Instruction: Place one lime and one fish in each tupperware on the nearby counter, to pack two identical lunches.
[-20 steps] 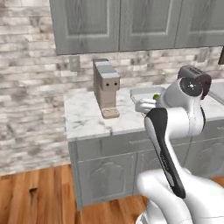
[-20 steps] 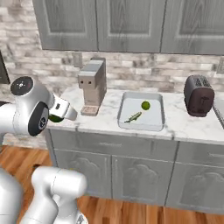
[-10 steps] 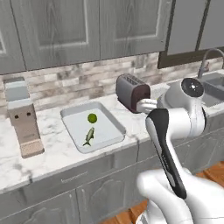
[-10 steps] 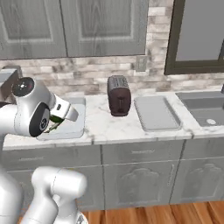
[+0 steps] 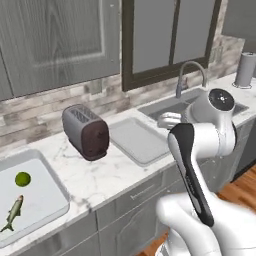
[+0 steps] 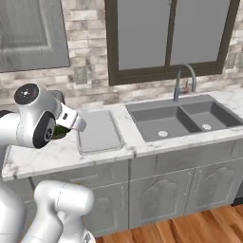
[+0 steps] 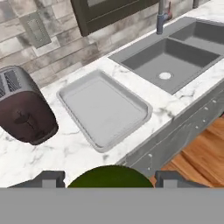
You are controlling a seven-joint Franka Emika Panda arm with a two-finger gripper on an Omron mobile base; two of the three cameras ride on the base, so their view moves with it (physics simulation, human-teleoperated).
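Where our left base view opens, we see the white marble-look counter (image 5: 95,175) with thin grey veins, and on it a dark, rounded toaster (image 5: 86,132). At the far left sits a shallow light-grey tupperware (image 5: 47,187) with rounded corners, holding a smooth round lime (image 5: 22,179) and, nearer the front edge, a slim pale fish (image 5: 14,213) lying apart from it. A second tupperware (image 5: 135,140), bare inside, lies between the toaster and the steel sink (image 5: 165,107) with its curved faucet (image 5: 190,77).

From the right base view we find that bare tupperware (image 6: 97,132) just left of the double sink basin (image 6: 182,118), its low rim parallel to the counter edge (image 6: 66,154), above grey panelled cabinet fronts (image 6: 161,190).

Through the hand view we look down on the bare tupperware (image 7: 105,109), the toaster (image 7: 24,113) to its left and the sink (image 7: 175,54) at upper right. Between the two dark finger tips of the gripper (image 7: 109,178) bulges a smooth dark-green lime (image 7: 109,177); the jaws grasp this second lime, held above the counter's front edge.
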